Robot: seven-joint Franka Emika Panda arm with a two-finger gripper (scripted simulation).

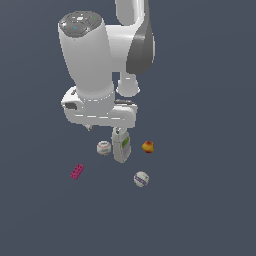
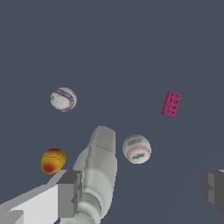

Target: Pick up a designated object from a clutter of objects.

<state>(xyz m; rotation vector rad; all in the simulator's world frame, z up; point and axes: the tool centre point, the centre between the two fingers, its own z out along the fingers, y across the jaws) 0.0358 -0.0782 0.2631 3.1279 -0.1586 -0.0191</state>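
The magenta-pink studded brick (image 1: 77, 171) lies flat on the dark grey floor, at the exterior view's left of the clutter; it also shows in the wrist view (image 2: 171, 103). My gripper (image 1: 104, 125) hangs above the white bottle with a green label (image 1: 121, 146) and the red-seamed whitish ball (image 1: 103, 147), apart from the brick. In the wrist view the gripper (image 2: 142, 190) is open and empty, with its fingers (image 2: 70, 192) spread wide. The bottle (image 2: 98, 170) stands between the fingers, nearer the left one, and the red-seamed ball (image 2: 137, 148) also sits between the two fingers.
A whitish ball with purple stripes (image 1: 141, 178) sits nearest the exterior camera, also in the wrist view (image 2: 64, 99). A red-yellow ball (image 1: 147, 146) sits at the exterior view's right of the bottle, also in the wrist view (image 2: 53, 160). The arm's body hides the floor behind it.
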